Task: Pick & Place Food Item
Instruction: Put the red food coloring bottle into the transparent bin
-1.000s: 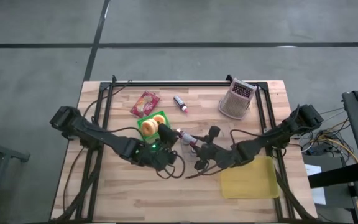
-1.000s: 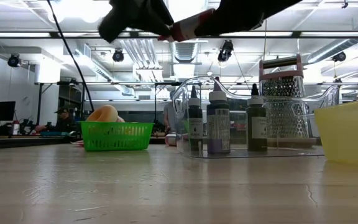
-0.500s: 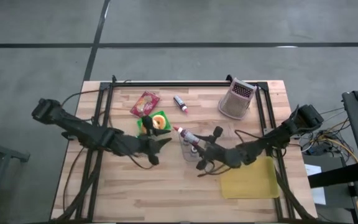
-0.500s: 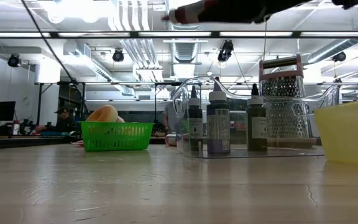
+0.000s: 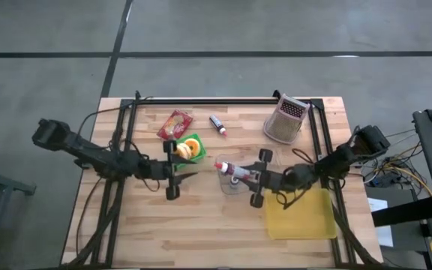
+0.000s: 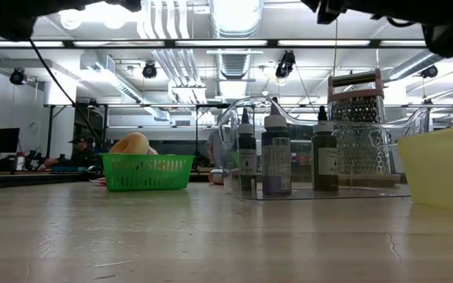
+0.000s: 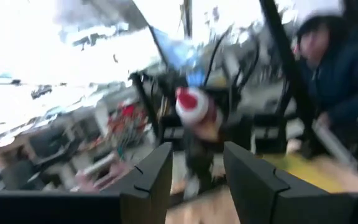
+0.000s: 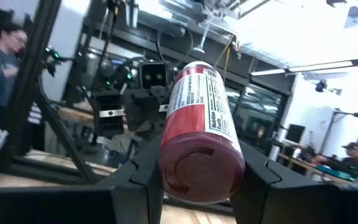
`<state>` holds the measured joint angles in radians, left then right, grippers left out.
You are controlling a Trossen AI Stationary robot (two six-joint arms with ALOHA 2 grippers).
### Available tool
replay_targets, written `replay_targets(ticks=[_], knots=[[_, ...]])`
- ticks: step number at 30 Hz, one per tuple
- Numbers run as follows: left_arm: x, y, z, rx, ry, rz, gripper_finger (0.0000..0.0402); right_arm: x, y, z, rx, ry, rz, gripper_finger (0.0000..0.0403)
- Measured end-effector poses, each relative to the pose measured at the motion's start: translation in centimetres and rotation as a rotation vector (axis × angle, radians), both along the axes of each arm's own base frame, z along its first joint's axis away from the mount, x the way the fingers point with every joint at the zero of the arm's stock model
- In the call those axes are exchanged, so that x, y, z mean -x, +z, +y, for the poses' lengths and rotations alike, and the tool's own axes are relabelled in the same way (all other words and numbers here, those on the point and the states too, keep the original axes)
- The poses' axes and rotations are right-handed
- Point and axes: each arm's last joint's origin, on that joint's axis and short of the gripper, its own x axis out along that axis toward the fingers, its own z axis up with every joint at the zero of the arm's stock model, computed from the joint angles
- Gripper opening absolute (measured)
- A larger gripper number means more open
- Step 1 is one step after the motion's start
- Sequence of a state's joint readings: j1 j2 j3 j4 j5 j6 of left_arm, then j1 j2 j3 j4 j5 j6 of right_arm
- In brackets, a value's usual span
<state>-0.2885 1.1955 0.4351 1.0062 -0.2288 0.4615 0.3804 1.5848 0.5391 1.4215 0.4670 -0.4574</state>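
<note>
the right gripper (image 5: 247,175) is clamped on a red bottle (image 5: 229,169) with a white cap, holding it on its side in the air over the clear tray (image 5: 235,182) at the table's centre; in the right wrist view the bottle (image 8: 197,140) sits squeezed between the two dark fingers (image 8: 143,180), its base toward the camera. the left gripper (image 5: 180,169) hangs above the table (image 5: 201,240) toward 9 o'clock from the tray, its fingers spread apart with nothing between them, just toward 6 o'clock of the green basket (image 5: 177,145) that holds the pastries (image 5: 187,148). a red snack packet (image 5: 174,123) lies toward 12 o'clock from the basket, a small tube (image 5: 217,124) toward 12 o'clock from the tray, a metal grater (image 5: 286,119) toward 1 o'clock, and a yellow bin (image 5: 301,214) toward 4 o'clock. in the low view, three dark bottles (image 6: 276,161) stand upright in the clear tray.
</note>
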Motion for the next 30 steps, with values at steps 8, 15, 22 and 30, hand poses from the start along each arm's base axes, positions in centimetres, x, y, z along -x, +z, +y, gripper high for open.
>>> replay_targets(ticks=[8, 15, 22, 30], knots=[[-3.7, 0.1, 0.9, 0.046, -0.054, -0.085, 0.0145, -0.3, 0.1, -0.8, -0.002, 0.05, -0.024, 0.0123], [-6.8, 1.5, 0.7, 0.045, -0.082, -0.137, 0.0145, -0.2, 0.1, -0.8, -0.001, 0.053, -0.026, 0.0123], [-8.7, 1.5, 0.3, 0.035, -0.131, -0.145, 0.0145, -0.1, 0.1, -0.8, 0.004, 0.051, -0.037, 0.0123], [-9.3, 1.1, 0.8, 0.069, -0.186, -0.179, 0.0145, 0.1, 0.3, -0.8, 0.008, 0.058, -0.063, 0.0123]])
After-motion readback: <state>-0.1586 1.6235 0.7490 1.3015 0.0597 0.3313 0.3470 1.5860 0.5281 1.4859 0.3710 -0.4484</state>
